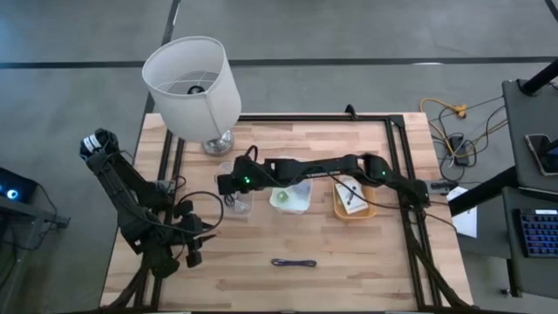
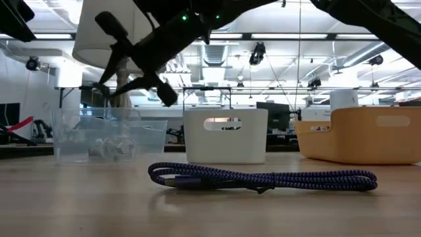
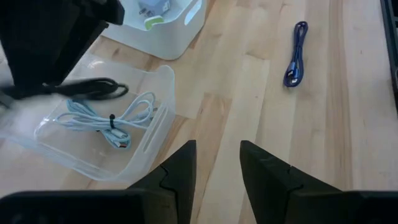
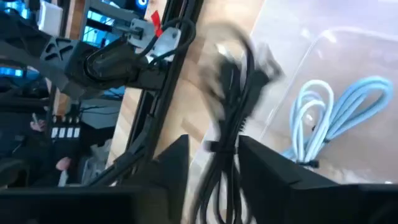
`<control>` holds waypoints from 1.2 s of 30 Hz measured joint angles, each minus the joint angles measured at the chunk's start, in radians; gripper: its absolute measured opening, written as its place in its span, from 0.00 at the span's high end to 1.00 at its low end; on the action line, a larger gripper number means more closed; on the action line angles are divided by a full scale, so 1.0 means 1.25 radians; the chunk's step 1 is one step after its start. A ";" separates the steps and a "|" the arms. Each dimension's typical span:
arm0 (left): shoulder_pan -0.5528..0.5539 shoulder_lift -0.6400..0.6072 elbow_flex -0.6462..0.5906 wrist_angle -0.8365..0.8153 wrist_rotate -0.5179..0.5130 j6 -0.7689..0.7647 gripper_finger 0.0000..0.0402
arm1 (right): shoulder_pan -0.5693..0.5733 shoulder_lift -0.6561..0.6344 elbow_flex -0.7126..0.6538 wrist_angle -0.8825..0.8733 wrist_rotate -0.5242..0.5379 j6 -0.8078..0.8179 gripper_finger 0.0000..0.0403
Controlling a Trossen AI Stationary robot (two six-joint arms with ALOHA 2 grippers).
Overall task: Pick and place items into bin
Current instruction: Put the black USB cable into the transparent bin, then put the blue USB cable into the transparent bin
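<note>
My right gripper [image 1: 228, 186] [image 4: 214, 168] reaches across the table and hangs over a clear plastic bin [image 1: 237, 201] [image 3: 106, 143], letting go of a bundled black cable [image 4: 227, 118] [image 3: 93, 90]. A coiled light-blue cable [image 3: 109, 118] [image 4: 336, 112] lies on that bin's floor. My left gripper [image 1: 193, 251] [image 3: 217, 168] is slightly open near the table's left near corner and touches nothing. A purple braided cable [image 1: 293, 262] [image 2: 263, 178] [image 3: 297, 53] lies flat on the wood near the near edge. White packets [image 1: 351, 195] rest in a tan bin [image 1: 340, 209], and a green piece [image 1: 282, 197] sits in a white bin [image 1: 301, 202]. My right gripper lets go of the black cable bundle between its two fingers [image 4: 177, 165], on a part of the bundle [image 4: 219, 155] close to a tie. It comes from above. The bundle is in the air over the clear bin, blurred.
A white-shaded lamp [image 1: 193, 78] stands at the far left corner of the table. The clear [image 2: 108, 138], white [image 2: 225, 135] and tan [image 2: 362, 135] bins sit in a row across the middle. Bare wood [image 1: 366, 262] lies along the near edge around the purple cable.
</note>
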 joint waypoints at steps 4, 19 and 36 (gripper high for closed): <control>-0.001 0.000 -0.001 0.000 0.000 0.000 0.74 | -0.005 0.007 0.026 -0.027 0.007 -0.061 0.57; -0.001 0.000 -0.002 -0.018 0.000 0.044 0.74 | 0.239 -0.066 0.199 -0.877 0.028 -0.873 0.45; 0.000 0.000 -0.002 -0.013 0.004 0.047 0.74 | 0.401 -0.063 -0.064 -0.646 -0.030 -0.594 0.45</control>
